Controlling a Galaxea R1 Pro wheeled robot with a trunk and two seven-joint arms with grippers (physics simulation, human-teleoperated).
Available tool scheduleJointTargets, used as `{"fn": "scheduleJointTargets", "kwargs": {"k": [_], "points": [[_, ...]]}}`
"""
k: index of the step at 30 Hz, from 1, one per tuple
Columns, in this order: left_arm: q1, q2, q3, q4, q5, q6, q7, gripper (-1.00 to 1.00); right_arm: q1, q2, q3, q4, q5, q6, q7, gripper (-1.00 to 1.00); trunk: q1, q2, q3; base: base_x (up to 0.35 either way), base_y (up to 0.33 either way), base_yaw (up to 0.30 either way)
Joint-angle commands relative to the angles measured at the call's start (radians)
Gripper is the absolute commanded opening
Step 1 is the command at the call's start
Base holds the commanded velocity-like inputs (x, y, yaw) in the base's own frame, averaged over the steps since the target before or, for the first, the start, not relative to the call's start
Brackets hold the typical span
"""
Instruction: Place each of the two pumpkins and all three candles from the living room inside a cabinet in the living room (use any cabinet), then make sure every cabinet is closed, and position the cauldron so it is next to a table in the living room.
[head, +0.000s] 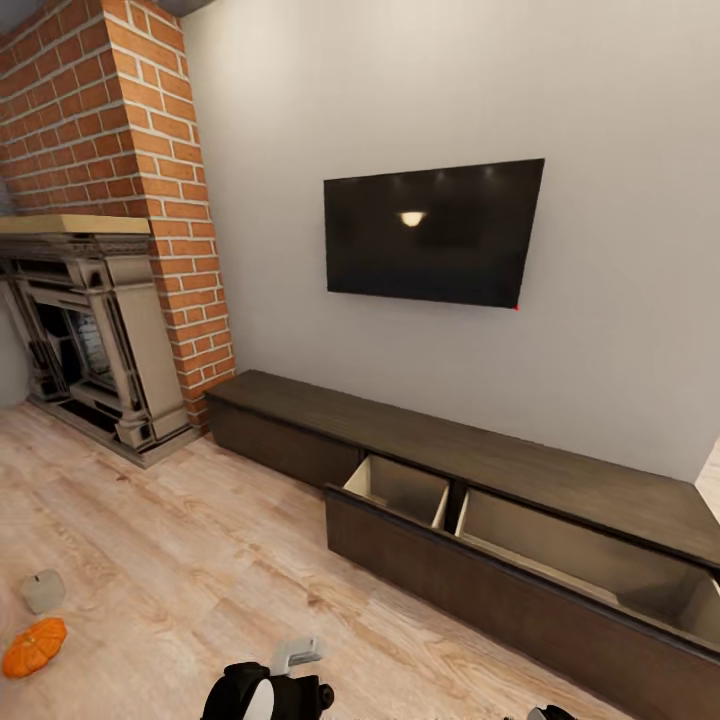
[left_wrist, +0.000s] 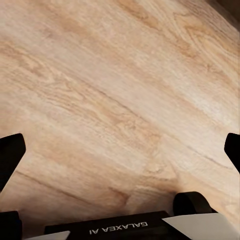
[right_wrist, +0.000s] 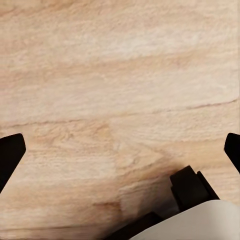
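Both grippers' fingers spread wide, empty, over bare floor. Cabinet (head: 520, 530) drawer open; next step likely fetching pumpkin (head: 33, 647) and candle (head: 43, 590).

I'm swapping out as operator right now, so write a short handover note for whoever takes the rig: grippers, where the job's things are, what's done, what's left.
Left gripper: open, empty, over bare plank floor.
Right gripper: open, empty, also over floor.
Cabinet: under the wall TV; its wide drawer is pulled open, and both visible compartments look empty.
One pumpkin lies on the floor at the head view's lower left, one candle just beyond it.
Done: drawer opened.
Left: load both pumpkins and three candles, shut the cabinet, place the cauldron by the table.
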Motion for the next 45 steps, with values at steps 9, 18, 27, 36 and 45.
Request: {"fn": "scheduleJointTargets", "kwargs": {"k": [9, 18, 27, 36, 45], "points": [[-0.001, 0.0, -0.001, -0.001, 0.01, 0.002, 0.01, 1.0, 0.0, -0.001, 0.005, -0.003, -0.008, 0.004, -0.007, 1.0, 0.0, -0.001, -0.007, -0.122, 0.0, 0.275], [-0.001, 0.0, -0.001, -0.001, 0.01, 0.002, 0.01, 1.0, 0.0, -0.001, 0.005, -0.003, -0.008, 0.004, -0.007, 1.0, 0.0, -0.001, -0.012, -0.069, 0.0, 0.274], [-0.001, 0.0, -0.001, -0.001, 0.01, 0.002, 0.01, 1.0, 0.0, -0.001, 0.005, -0.003, -0.008, 0.003, -0.007, 1.0, 0.0, -0.001, -0.018, -0.004, 0.0, 0.274], [-0.001, 0.0, -0.001, -0.001, 0.01, 0.002, 0.01, 1.0, 0.0, -0.001, 0.005, -0.003, -0.008, 0.003, -0.007, 1.0, 0.0, -0.001, -0.023, 0.0, 0.0, 0.274], [-0.001, 0.0, 0.0, -0.001, 0.01, 0.002, 0.01, 1.0, 0.0, -0.001, 0.005, -0.001, -0.008, 0.003, -0.007, 1.0, 0.0, -0.001, -0.029, 0.0, 0.0, 0.273]]}}
